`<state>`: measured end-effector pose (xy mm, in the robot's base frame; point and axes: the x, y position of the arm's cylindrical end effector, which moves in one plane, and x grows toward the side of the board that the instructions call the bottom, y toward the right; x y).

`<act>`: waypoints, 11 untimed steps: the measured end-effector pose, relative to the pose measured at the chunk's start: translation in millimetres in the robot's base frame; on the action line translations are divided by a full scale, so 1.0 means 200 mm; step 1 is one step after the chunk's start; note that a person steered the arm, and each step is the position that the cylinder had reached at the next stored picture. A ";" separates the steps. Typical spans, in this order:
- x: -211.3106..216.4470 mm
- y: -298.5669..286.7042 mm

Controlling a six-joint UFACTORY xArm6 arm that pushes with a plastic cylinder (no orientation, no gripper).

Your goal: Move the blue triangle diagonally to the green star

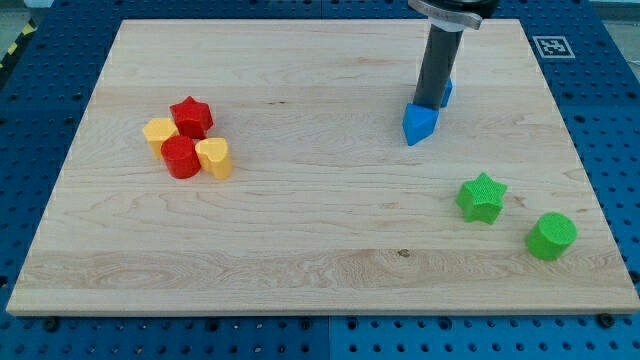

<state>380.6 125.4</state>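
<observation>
Camera view showed my tip [431,104] touching the upper edge of the blue triangle [420,123], with a second blue block [445,92] mostly hidden behind the rod. No hand fitted, so nothing to spread or pinch. The triangle sat right of centre on the board [300,230], well apart from the green star [481,196] toward the view's lower right. Judgement: contact should sit on the triangle's upper-left side, pushing straight through its centre toward the star to avoid spin.
</observation>
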 end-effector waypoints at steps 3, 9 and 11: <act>0.16 -0.02; 0.23 -0.08; 0.28 -0.08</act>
